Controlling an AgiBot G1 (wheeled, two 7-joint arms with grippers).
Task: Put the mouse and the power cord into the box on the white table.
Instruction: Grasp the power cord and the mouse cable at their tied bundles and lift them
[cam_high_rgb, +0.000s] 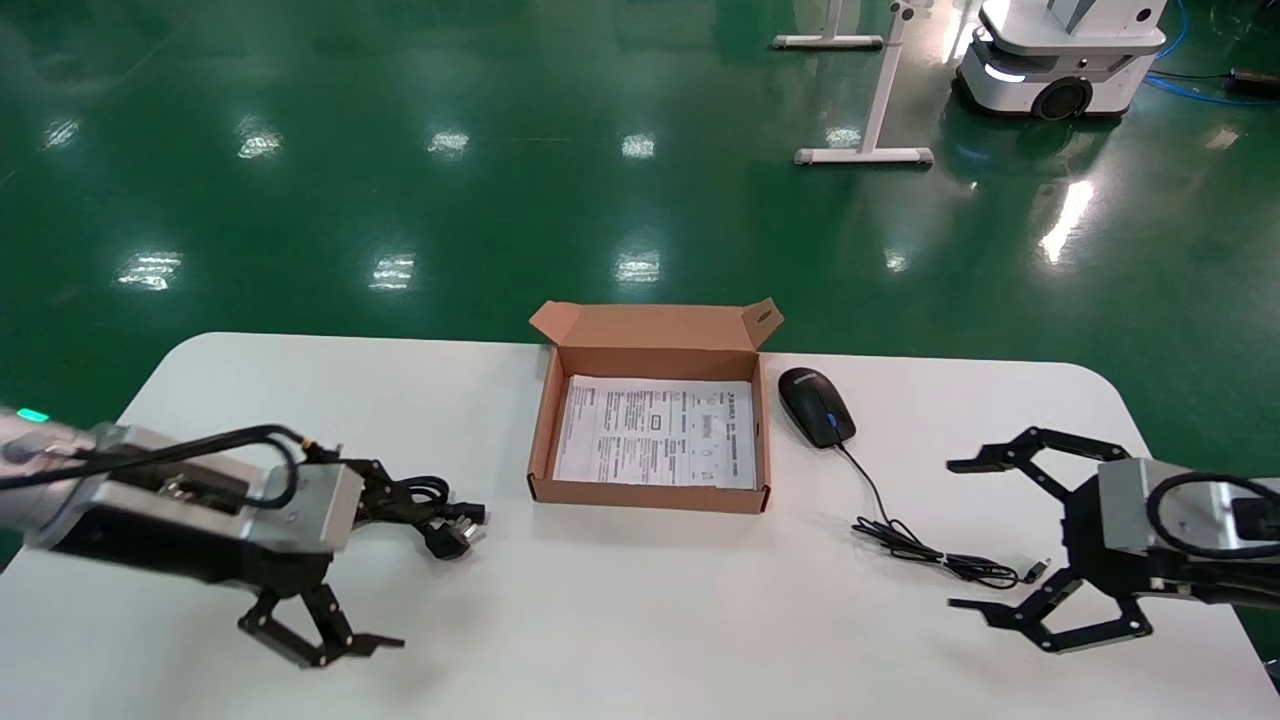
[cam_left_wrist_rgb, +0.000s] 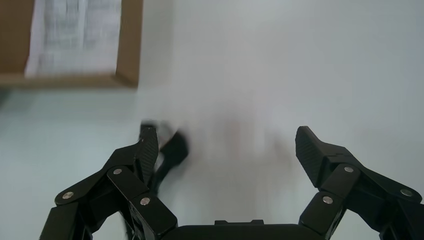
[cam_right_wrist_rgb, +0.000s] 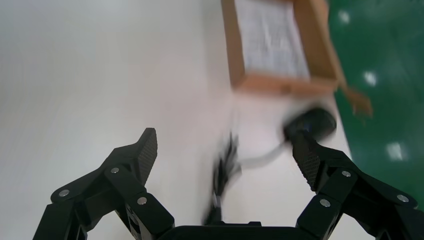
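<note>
Both hands spread wide, holding nothing. Left hand (cam_high_rgb: 330, 560) hovers low over the surface (cam_high_rgb: 620, 620), the power cord (cam_high_rgb: 425, 510) just beyond and inboard of it, partly hidden behind the wrist. Right hand (cam_high_rgb: 985, 535) hangs on the other side, the mouse's thin cable bundle (cam_high_rgb: 940, 555) just ahead of its fingertips.

Step in hand, as I read it: left hand closing in on the cord. To do it well — come down over the coil, not the plug, fingers straddling the bundle across its strands so it lifts as one piece; loose loops may trail and catch the box wall.

Cord's long axis runs roughly toward the box (cam_high_rgb: 545, 440), plug end (cam_high_rgb: 452, 532) nearest the box, prongs pointing that way.

Farther from the right hand, the mouse (cam_high_rgb: 816, 405) lies just beside the box's outer wall, long axis running near-to-far and a little slanted, cable end facing the robot. Box holds only the printed sheet (cam_high_rgb: 655, 430), flap upright at the far side.
</note>
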